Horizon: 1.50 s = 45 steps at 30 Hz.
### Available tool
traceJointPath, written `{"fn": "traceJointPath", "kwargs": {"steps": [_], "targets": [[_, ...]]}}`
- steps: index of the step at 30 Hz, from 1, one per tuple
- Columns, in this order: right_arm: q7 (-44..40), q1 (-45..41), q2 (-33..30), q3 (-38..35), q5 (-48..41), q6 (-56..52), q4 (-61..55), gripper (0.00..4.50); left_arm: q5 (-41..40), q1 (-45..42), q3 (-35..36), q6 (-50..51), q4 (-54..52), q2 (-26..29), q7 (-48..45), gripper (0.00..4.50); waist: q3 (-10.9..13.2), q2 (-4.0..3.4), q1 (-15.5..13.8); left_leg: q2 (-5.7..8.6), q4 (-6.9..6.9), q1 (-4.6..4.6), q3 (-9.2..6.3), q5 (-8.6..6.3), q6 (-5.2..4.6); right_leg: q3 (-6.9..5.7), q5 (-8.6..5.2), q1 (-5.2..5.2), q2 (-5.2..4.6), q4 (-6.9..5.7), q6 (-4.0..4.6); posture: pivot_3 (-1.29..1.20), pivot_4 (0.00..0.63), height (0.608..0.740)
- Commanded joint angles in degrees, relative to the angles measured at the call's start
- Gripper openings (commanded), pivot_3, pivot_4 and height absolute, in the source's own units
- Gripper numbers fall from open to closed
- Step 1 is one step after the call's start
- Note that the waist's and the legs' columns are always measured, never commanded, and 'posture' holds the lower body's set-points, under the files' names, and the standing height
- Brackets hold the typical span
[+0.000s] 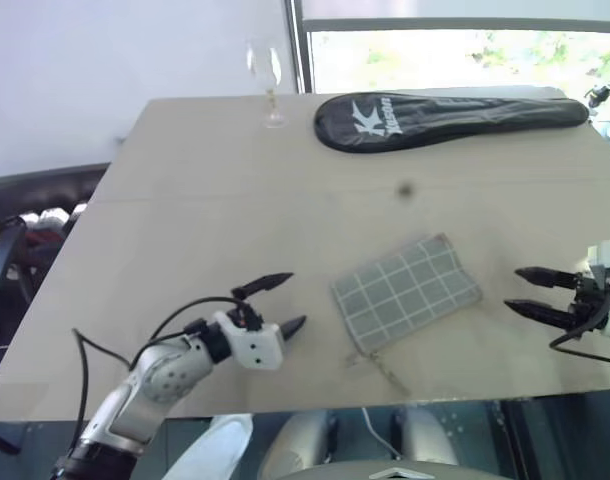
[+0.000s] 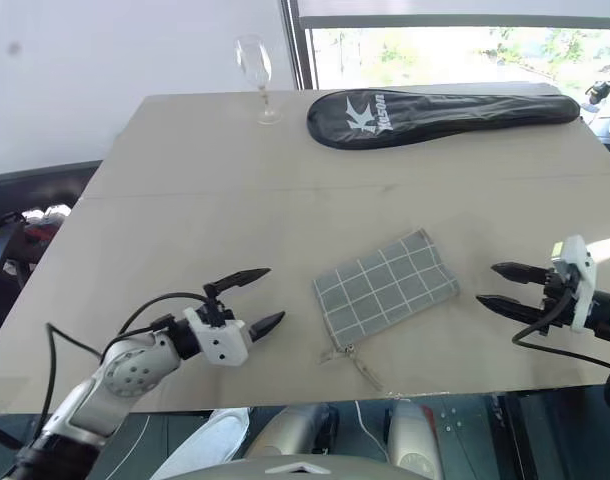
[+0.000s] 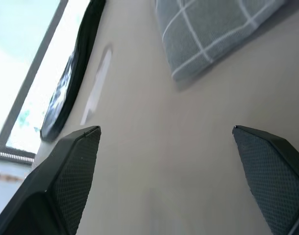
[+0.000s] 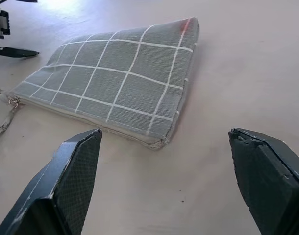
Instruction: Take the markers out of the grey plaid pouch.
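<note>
Nothing is out yet, by the look of it: the left gripper point(image 1: 278, 303) hangs with fingers spread and empty just left of the pouch point(image 1: 407, 292), which lies flat and zipped near the table's point(image 1: 185, 180) front edge, no markers visible. The pouch's long axis runs diagonally, zip-pull corner toward the robot, far corner up-right, and the right gripper point(image 1: 526, 292) waits spread and empty to its right.

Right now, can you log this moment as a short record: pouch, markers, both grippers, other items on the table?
pouch: grey plaid pouch flat on the table, looks zipped, pull cord at its near corner
markers: none visible
left gripper: open, left of pouch, apart from it
right gripper: open, right of pouch, apart from it
other items: black racket cover, wine glass at the far edge
</note>
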<state>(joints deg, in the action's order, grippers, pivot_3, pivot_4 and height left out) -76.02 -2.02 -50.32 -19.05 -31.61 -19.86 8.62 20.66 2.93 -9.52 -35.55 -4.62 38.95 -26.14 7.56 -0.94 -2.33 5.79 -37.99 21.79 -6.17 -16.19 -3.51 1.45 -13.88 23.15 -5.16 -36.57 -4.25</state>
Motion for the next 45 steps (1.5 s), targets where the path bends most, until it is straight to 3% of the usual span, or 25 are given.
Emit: {"fn": "traceJointPath", "kwargs": {"steps": [1,9,15,18,26,29,35,41,45], "targets": [[0.4,1.6,-1.3,-3.4,-1.8,-0.8,-4.0,4.20,0.8,-3.3,-7.6,-4.6,4.0,-1.8,-3.5,4.47,0.0,0.00,-0.2,0.00,0.00,0.01,0.00,0.02,0.00,-0.01,0.00,0.00,0.00,0.01,0.00,0.00,0.150,0.740],[1.8,4.9,-1.8,-7.2,-2.7,-2.2,-7.7,4.20,-5.9,-13.4,-14.4,-12.8,10.4,-1.2,-11.5,4.47,0.0,0.07,0.2,-0.01,-0.01,0.06,0.00,0.02,-0.01,0.01,0.00,0.02,0.02,0.02,-0.01,0.00,0.150,0.740],[3.3,6.2,-1.3,-8.2,-3.1,-2.3,-9.8,4.20,3.3,-22.0,-17.3,-20.0,20.5,-5.0,-8.2,4.47,0.0,0.07,-0.1,0.00,-0.06,0.04,-0.01,0.03,-0.01,-0.02,0.00,-0.01,0.03,-0.04,-0.01,0.00,0.150,0.740],[4.1,7.1,-1.0,-8.9,-3.4,-2.3,-11.1,4.20,8.3,-25.0,-17.3,-23.4,25.8,-6.6,-3.7,3.70,0.1,0.13,-0.1,0.03,-0.18,0.05,-0.01,0.03,-0.02,-0.05,0.01,-0.06,0.03,-0.05,-0.02,0.00,0.150,0.740],[6.4,8.1,0.9,-6.7,-5.7,-4.4,-17.1,4.20,11.1,-26.8,-17.6,-22.8,28.8,-8.7,1.5,0.03,-0.1,0.01,-0.4,0.04,-0.27,-0.12,-0.05,-0.04,-0.16,-0.10,0.00,-0.21,0.02,-0.15,-0.04,0.00,0.150,0.740],[8.1,8.1,4.7,-3.0,-11.5,-9.3,-24.4,4.20,11.5,-26.6,-16.6,-20.8,28.6,-9.1,3.1,0.03,-0.2,-0.05,-0.4,0.02,-0.28,-0.25,-0.16,-0.08,-0.23,-0.18,0.00,-0.38,0.03,-0.16,-0.04,0.00,0.150,0.740],[16.4,8.4,9.2,7.7,-12.4,-17.2,-33.9,4.20,12.0,-26.0,-16.0,-18.7,27.1,-9.6,4.8,0.03,-0.3,-0.12,-1.0,0.07,-0.36,-0.24,-0.29,-0.06,-0.20,-0.33,0.00,-0.44,0.00,-0.18,-0.04,0.00,0.150,0.740],[18.6,10.9,6.5,14.2,-12.5,-24.5,-38.2,4.20,12.5,-25.7,-16.3,-17.5,26.1,-9.9,5.7,0.03,-0.3,-0.10,-1.6,0.09,-0.38,-0.19,-0.42,-0.05,-0.18,-0.46,0.00,-0.43,0.00,-0.17,-0.04,0.00,0.150,0.740],[23.5,9.0,9.5,16.6,-16.9,-30.3,-40.2,4.20,13.5,-26.1,-16.9,-18.0,26.2,-10.2,6.4,0.03,-0.3,-0.07,-1.6,0.09,-0.38,-0.19,-0.41,-0.05,-0.19,-0.50,-0.01,-0.44,0.01,-0.17,-0.05,0.00,0.150,0.740]]}}
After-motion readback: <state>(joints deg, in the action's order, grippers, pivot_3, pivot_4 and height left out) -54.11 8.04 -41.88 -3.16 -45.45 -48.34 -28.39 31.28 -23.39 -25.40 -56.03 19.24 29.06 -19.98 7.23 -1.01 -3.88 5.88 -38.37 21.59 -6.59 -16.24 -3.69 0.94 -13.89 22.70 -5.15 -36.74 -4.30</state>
